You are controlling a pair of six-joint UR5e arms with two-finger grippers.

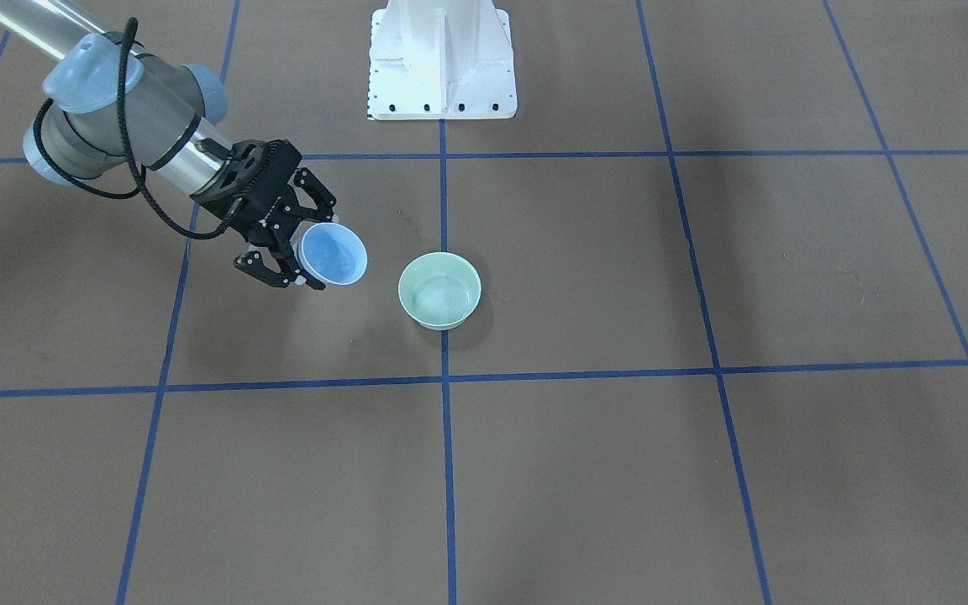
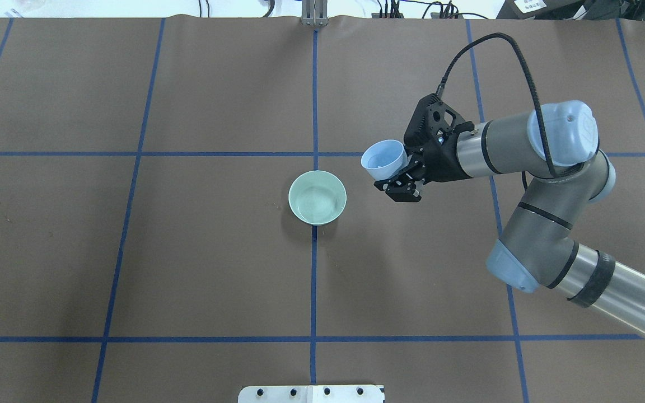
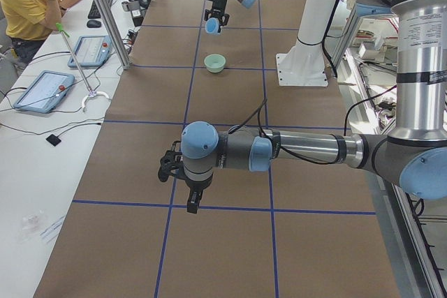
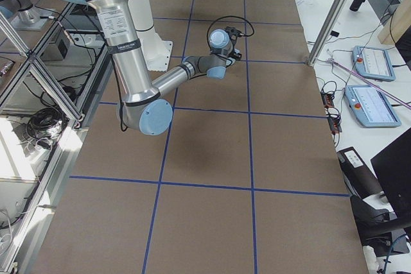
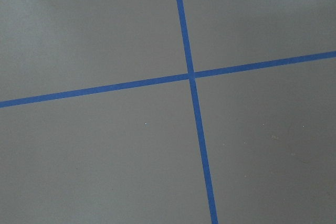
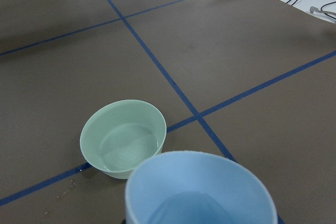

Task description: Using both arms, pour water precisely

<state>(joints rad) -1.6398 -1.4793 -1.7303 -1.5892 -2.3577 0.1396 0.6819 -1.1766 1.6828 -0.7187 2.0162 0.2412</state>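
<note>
My right gripper point(image 1: 324, 252) is shut on a pale blue cup point(image 1: 333, 254) point(image 2: 383, 159), held off the table and tilted toward a pale green bowl point(image 1: 440, 290) point(image 2: 317, 197). The cup hangs beside the bowl, not over it. No water shows inside the cup, and the bowl point(image 6: 123, 137) looks empty. No stream runs between them. My left gripper point(image 3: 191, 200) hangs above bare table far from the bowl, seen only in the exterior left view; it is open.
The white pedestal point(image 1: 442, 59) stands behind the bowl on the robot's side. Blue tape lines point(image 5: 190, 74) cross the brown table cover. A seated person point(image 3: 31, 5) and tablets point(image 3: 43, 90) are at a side desk beyond the table edge.
</note>
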